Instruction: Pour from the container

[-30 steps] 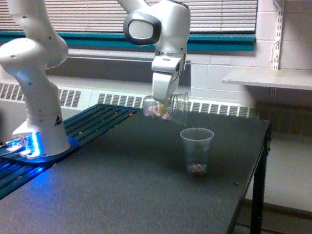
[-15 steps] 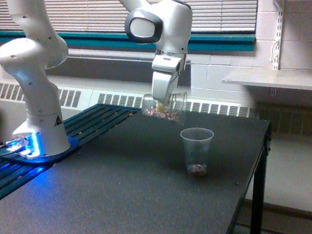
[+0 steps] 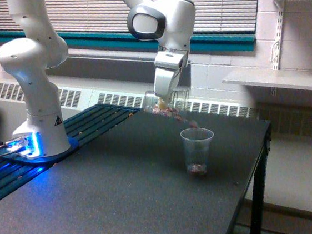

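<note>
The clear jar (image 3: pixel 167 105) hangs in the air, clamped in the gripper (image 3: pixel 164 101), tipped far over so its open mouth points down toward the exterior view's right. Reddish-brown and tan bits crowd along its lower wall, and a few are spilling out of the mouth just below the jaws. Lower still, toward the exterior view's right, a clear plastic cup (image 3: pixel 197 150) stands upright on the dark table (image 3: pixel 109 200), just below the jar's mouth, with a small layer of the same bits at its bottom. The tabletop lies bare all around the cup; its edge (image 3: pixel 261 139) drops off farther out on that same side, past the cup.
</note>
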`<state>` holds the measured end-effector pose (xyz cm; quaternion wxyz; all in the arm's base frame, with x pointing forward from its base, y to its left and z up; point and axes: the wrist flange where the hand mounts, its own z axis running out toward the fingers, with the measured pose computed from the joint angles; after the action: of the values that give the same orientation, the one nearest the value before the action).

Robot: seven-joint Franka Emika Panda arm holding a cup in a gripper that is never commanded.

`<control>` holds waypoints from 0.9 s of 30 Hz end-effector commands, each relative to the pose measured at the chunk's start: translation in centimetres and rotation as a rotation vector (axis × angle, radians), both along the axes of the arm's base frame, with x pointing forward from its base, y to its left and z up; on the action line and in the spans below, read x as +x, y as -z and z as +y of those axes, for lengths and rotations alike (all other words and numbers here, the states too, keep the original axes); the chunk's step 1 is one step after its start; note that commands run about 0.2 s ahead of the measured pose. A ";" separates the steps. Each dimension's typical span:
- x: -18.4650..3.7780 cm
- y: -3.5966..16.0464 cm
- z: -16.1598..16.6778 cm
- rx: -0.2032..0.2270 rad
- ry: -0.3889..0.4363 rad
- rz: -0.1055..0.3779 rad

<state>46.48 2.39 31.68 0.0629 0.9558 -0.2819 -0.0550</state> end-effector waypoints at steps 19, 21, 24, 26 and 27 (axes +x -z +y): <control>-0.2 -0.3 0.6 0.006 -0.018 0.033; -0.2 -0.4 0.7 0.008 -0.016 0.031; -0.2 -0.4 0.8 0.008 -0.016 0.032; -0.3 -0.4 0.8 0.008 -0.018 0.033; -0.3 -0.4 0.8 0.009 -0.017 0.032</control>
<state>46.21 2.88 31.64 0.0664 0.9557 -0.2776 -0.0719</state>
